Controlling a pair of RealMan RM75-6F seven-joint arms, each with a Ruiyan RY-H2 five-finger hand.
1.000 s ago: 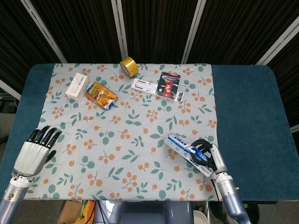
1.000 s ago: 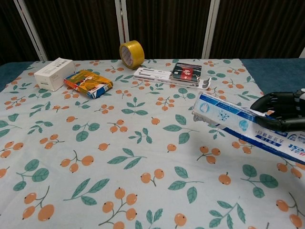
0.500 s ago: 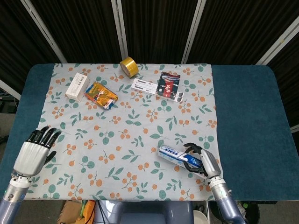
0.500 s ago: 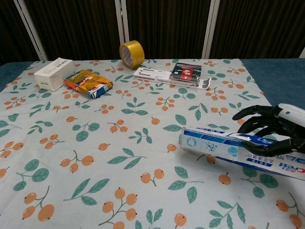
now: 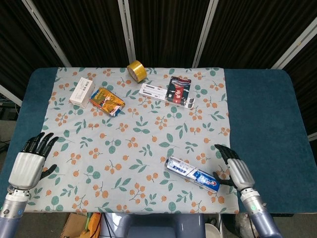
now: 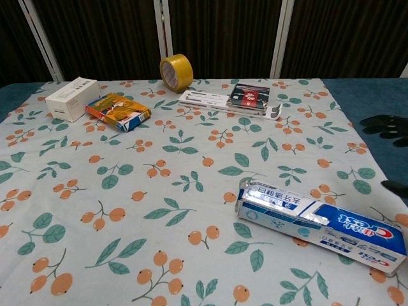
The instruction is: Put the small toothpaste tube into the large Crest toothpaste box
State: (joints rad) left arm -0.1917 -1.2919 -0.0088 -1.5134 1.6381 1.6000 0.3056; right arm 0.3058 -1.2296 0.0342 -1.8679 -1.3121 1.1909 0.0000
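The large Crest toothpaste box (image 5: 192, 173) lies flat on the floral cloth near the front edge, its open-looking end toward the left (image 6: 255, 203). My right hand (image 5: 237, 168) is just right of the box with fingers spread and nothing in it; only its dark fingertips (image 6: 387, 125) show in the chest view. My left hand (image 5: 28, 163) hovers open at the table's front left, off the cloth. No small toothpaste tube shows loose on the table in either view.
At the back stand a white box (image 5: 81, 91), a colourful packet (image 5: 106, 101), a yellow tape roll (image 5: 135, 71) and a toothbrush pack (image 5: 168, 92). Bare blue table (image 5: 262, 114) flanks the cloth (image 5: 138, 144).
My right hand brought the Crest box down and left onto the cloth, then let go and opened beside its right end. The left hand slid slightly left.
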